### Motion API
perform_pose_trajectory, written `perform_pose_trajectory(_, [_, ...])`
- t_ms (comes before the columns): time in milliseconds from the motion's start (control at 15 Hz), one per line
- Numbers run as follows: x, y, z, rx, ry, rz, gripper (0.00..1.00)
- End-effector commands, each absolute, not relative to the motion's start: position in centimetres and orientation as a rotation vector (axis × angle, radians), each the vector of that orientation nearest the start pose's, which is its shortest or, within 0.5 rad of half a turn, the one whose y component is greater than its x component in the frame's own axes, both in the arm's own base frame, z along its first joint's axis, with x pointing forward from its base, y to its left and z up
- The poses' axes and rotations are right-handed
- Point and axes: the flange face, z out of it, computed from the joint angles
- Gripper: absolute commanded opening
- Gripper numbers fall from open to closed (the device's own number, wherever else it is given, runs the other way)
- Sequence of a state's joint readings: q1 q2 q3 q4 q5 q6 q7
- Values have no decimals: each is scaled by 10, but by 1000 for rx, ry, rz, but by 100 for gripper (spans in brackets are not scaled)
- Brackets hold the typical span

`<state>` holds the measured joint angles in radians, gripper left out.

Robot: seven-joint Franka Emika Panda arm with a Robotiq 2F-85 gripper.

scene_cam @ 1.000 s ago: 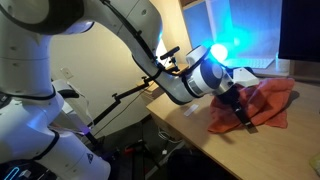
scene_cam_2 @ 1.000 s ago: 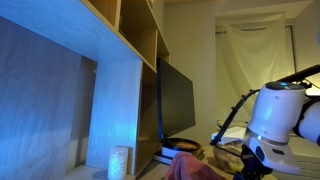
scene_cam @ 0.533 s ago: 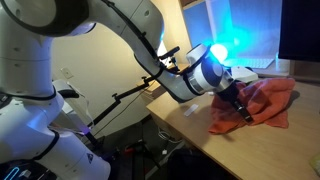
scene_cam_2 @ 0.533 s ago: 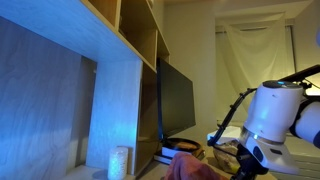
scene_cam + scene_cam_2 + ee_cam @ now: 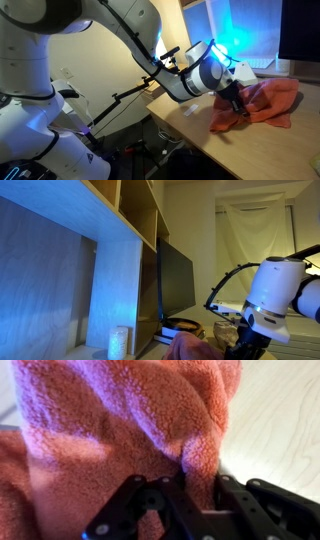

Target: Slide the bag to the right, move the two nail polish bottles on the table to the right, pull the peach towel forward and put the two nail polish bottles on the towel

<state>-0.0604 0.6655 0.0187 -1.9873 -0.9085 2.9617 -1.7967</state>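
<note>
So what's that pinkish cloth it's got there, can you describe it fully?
The peach towel is a plain, fluffy terry cloth, peach shading to salmon. It lies crumpled in loose folds on the pale wooden table. One raised fold is pinched between the black fingers of the gripper. Nothing else can be seen touching it.

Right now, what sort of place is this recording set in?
Probably a home office or a lab workspace. A light wooden desk carries a dark monitor beside tall wooden shelving, with a pale curtain behind. The peach towel lies on the desk.
</note>
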Motion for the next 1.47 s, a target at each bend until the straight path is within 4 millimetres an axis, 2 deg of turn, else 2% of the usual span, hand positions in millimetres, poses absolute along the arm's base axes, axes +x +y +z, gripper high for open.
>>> perform_pose_trajectory(0, [585,15,165,947,2540,21,6])
perform_pose_trajectory(400, [569,2,189,1293,2265,71,6])
perform_pose_trajectory(533, [563,6,187,1352,2208,37,5])
perform_pose_trajectory(867, [542,27,168,1397,2188,-29,5])
perform_pose_trajectory(1000, [528,31,158,1411,2212,-54,5])
perform_pose_trajectory(1133, [513,26,148,1462,2205,-116,5])
perform_pose_trajectory(1400, [486,5,131,1537,2197,-275,5])
